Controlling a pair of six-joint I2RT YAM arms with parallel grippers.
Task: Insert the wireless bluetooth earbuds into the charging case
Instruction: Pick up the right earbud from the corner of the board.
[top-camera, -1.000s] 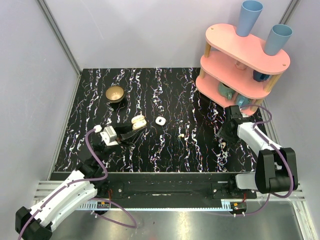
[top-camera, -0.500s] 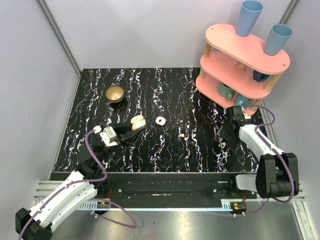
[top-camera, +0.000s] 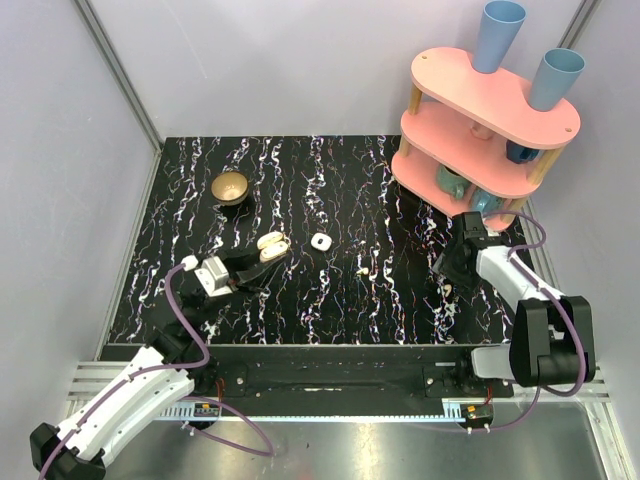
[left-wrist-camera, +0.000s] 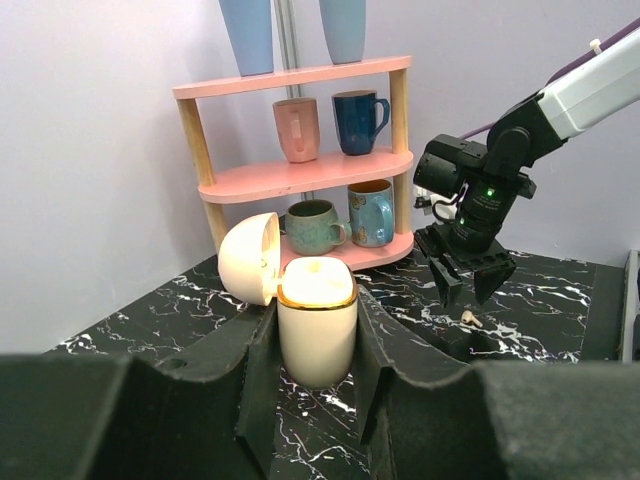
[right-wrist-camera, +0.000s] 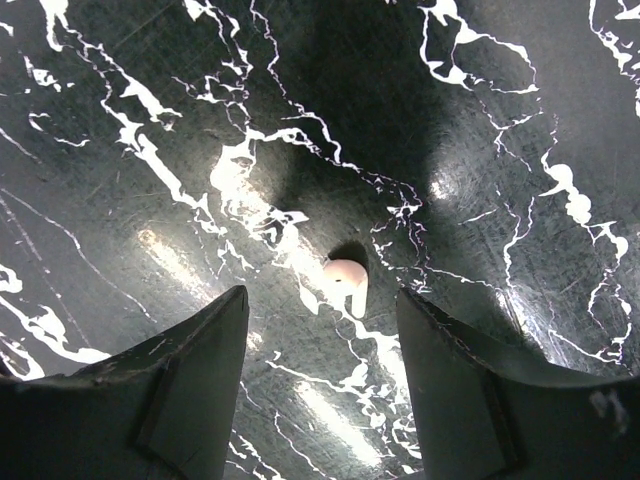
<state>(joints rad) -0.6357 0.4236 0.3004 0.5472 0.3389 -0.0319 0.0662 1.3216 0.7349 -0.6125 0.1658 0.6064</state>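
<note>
- Your left gripper (left-wrist-camera: 317, 345) is clamped hard on the cream charging case (left-wrist-camera: 317, 300), with one finger pressed to each side of its body.
- The case is held upright above the black marbled tabletop (top-camera: 330, 190), left of centre. Its rounded lid is swung open and the top of the body is exposed.
- Your right gripper (left-wrist-camera: 469, 291) hangs low over the right side of the table, just in front of the pink shelf (top-camera: 480, 110). The jaws are parted about halfway and have hold of nothing.
- One earbud (right-wrist-camera: 346, 282) lies on the tabletop right under that gap. It sits between the two fingers and touches neither.
- A second earbud (top-camera: 362, 270) lies loose near the middle of the table, between your two arms and well apart from both.
- A small white case (top-camera: 320, 241) sits just right of the held case, and a bowl (top-camera: 231, 187) sits farther back on the left.
</note>
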